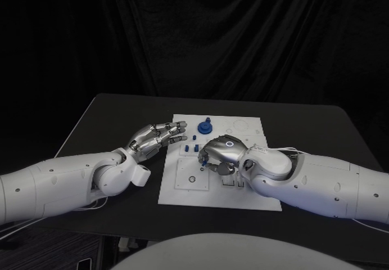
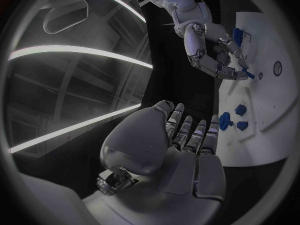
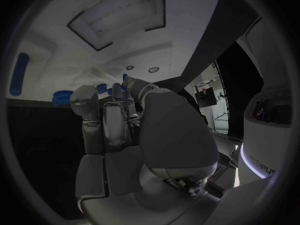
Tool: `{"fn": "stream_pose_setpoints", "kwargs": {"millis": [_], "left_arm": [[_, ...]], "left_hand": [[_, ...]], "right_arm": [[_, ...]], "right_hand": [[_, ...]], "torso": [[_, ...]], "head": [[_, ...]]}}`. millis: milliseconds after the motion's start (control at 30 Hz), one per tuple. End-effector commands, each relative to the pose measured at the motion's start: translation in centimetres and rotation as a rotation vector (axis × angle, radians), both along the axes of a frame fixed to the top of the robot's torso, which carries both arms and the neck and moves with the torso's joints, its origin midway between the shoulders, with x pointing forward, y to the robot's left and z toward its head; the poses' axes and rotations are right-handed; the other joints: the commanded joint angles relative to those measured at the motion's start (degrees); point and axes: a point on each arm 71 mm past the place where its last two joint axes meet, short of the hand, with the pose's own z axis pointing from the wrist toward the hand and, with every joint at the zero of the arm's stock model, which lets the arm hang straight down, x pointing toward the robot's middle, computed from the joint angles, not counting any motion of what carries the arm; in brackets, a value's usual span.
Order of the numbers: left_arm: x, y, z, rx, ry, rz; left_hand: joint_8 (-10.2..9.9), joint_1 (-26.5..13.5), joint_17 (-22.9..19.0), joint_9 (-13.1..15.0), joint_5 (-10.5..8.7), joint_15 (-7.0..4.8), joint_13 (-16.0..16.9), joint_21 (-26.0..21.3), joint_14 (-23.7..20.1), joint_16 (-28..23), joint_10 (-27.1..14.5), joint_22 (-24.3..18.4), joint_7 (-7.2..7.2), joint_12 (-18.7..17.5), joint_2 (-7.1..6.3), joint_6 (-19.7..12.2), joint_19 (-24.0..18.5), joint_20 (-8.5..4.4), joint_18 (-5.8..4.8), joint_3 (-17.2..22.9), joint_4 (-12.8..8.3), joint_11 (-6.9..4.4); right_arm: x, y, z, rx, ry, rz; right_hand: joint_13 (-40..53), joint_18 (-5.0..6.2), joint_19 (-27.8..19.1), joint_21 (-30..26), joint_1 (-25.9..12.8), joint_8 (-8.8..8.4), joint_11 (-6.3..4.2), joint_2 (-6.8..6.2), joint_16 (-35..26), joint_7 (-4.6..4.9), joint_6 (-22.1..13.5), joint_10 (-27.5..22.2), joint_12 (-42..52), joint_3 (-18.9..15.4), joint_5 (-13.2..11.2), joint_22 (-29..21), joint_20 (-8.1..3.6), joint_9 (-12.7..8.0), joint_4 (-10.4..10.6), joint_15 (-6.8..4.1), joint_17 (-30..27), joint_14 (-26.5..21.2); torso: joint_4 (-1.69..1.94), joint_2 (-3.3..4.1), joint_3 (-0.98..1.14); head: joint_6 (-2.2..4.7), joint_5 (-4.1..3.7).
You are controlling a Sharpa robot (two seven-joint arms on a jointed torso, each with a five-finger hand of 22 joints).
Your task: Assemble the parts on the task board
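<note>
— Hands first: how do they stand?

— My left hand (image 1: 156, 137) hangs over the black surface (image 1: 97, 124) just beside the white board (image 1: 243, 194), at its far-left edge, fingers straight and a little apart, nothing in them. From my left wrist I see the same: palm flat, fingers (image 2: 195, 135) stretched toward the board's edge.

— And your right?

— My right hand (image 1: 220, 154) is down over the middle of the board, fingers curled in. A small blue pin (image 2: 248, 74) sits at the fingertips, seen from my left wrist; it looks pinched there, though the contact is too small to be sure.

— Where are the other pieces?

— Beyond my right hand stands a blue knob (image 1: 205, 127), with a blue round piece (image 1: 180, 125) next to it, nearer my left fingertips. Some short blue pegs (image 1: 190, 148) stand between my two hands. From my right wrist, a long blue bar (image 3: 19, 74) lies on the board well off from my fingers.
</note>
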Motion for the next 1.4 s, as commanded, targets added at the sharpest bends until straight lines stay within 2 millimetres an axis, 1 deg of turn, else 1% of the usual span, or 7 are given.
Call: {"fn": "stream_pose_setpoints", "kwargs": {"millis": [33, 200, 433, 633, 733, 1033, 1400], "left_arm": [[0.0, 0.1, 0.5, -0.058, -0.067, 0.023], [-0.1, 0.1, 0.5, -0.058, -0.064, 0.024], [-0.1, 0.1, 0.4, -0.056, -0.062, 0.024], [-0.1, 0.1, 0.3, -0.056, -0.060, 0.022], [-0.1, 0.1, 0.2, -0.056, -0.059, 0.023], [-0.1, 0.1, 0.1, -0.055, -0.054, 0.021], [-0.2, 0.1, -0.1, -0.053, -0.048, 0.019]], "left_hand": [[0.2, -0.5, 0.0, 0.1, 0.26, 0.13, 0.0, 0.1, 0.2, 0.3, 0.0, 0.1, 0.18, 0.2, -0.01, 0.1, 0.5, -0.01, -0.47, 0.3, -0.1, 0.37], [0.2, -0.5, 0.1, 0.0, 0.26, 0.13, 0.0, 0.1, 0.3, 0.4, 0.0, 0.2, 0.19, 0.3, -0.04, 0.1, 0.6, 0.00, -0.46, 0.3, -0.1, 0.37], [0.2, -0.5, 0.1, 0.0, 0.26, 0.13, 0.0, 0.1, 0.3, 0.4, 0.0, 0.2, 0.19, 0.3, -0.04, 0.1, 0.6, 0.00, -0.46, 0.3, -0.1, 0.37], [0.2, -0.6, 0.1, 0.0, 0.27, 0.13, 0.0, 0.1, 0.4, 0.4, 0.0, 0.2, 0.19, 0.3, -0.08, 0.1, 0.7, 0.00, -0.45, 0.5, 0.0, 0.38], [0.2, -0.6, 0.1, 0.0, 0.27, 0.13, 0.0, 0.1, 0.4, 0.4, 0.0, 0.2, 0.19, 0.3, -0.08, 0.1, 0.7, 0.00, -0.45, 0.5, 0.0, 0.38], [0.2, -0.6, 0.1, 0.0, 0.27, 0.13, 0.0, 0.1, 0.4, 0.4, 0.0, 0.2, 0.19, 0.3, -0.08, 0.1, 0.7, 0.00, -0.45, 0.5, 0.0, 0.38], [0.2, -0.6, 0.1, 0.0, 0.27, 0.14, 0.0, 0.2, 0.4, 0.4, 0.0, 0.1, 0.20, 0.2, -0.09, 0.0, 0.7, 0.00, -0.44, 0.6, 0.0, 0.38]], "right_arm": [[0.0, -0.1, -0.3, -0.024, -0.006, -0.009], [-0.2, 0.0, -0.3, -0.024, 0.000, -0.007], [-0.3, 0.1, -0.4, -0.024, 0.001, -0.007], [-0.2, 0.1, -0.6, -0.026, 0.003, -0.009], [-0.3, 0.1, -0.7, -0.026, 0.007, -0.009], [-0.5, 0.2, -1.0, -0.031, 0.015, -0.011], [-0.6, 0.3, -1.4, -0.034, 0.023, -0.012]], "right_hand": [[0.0, -0.81, 0.3, -0.1, 0.0, -0.30, -0.05, -0.28, 0.0, 0.05, -0.1, 0.4, -0.2, -0.4, -0.3, 6.1, 0.00, 0.0, -0.1, -0.01, 0.0, 0.4], [0.0, -0.80, 0.3, -0.1, 0.0, -0.31, -0.05, -0.28, -0.1, 0.04, -0.1, 0.4, -0.2, -0.5, -0.3, 6.1, 0.00, 0.0, 0.0, -0.01, -0.1, 0.3], [0.0, -0.80, 0.3, -0.1, 0.0, -0.31, -0.05, -0.28, -0.1, 0.04, -0.1, 0.4, -0.2, -0.5, -0.3, 6.1, 0.00, 0.0, 0.0, -0.01, -0.1, 0.3], [0.0, -0.80, 0.3, -0.1, 0.0, -0.31, -0.05, -0.28, -0.1, 0.04, -0.1, 0.4, -0.2, -0.5, -0.3, 6.1, 0.00, 0.0, 0.0, -0.01, -0.1, 0.3], [-0.1, -0.80, 0.3, -0.1, 0.0, -0.34, -0.07, -0.27, -0.1, 0.03, -0.1, 0.5, -0.3, -0.5, -0.4, 6.1, 0.00, 0.0, -0.1, -0.01, -0.2, 0.3], [0.0, -0.79, 0.3, -0.2, 0.1, -0.36, -0.10, -0.25, -0.2, 0.02, -0.1, 0.6, -0.2, -0.5, -0.4, 6.0, 0.00, 0.0, -0.1, -0.02, -0.2, 0.3], [0.0, -0.77, 0.3, -0.3, 0.1, -0.39, -0.11, -0.26, -0.2, 0.01, -0.1, 0.7, -0.2, -0.5, -0.4, 6.0, 0.00, 0.0, -0.1, -0.03, -0.3, 0.3]], "torso": [[0.04, -0.02, -0.03], [0.04, -0.06, 0.02], [-0.07, -0.11, 0.01], [0.00, -0.05, -0.01], [-0.11, -0.07, 0.00], [0.02, -0.05, 0.02], [-0.05, -0.08, -0.01]], "head": [[0.01, -0.11], [0.01, -0.23], [0.01, -0.11], [0.01, -0.09], [0.01, 0.02], [0.01, -0.11], [0.01, 0.02]]}}
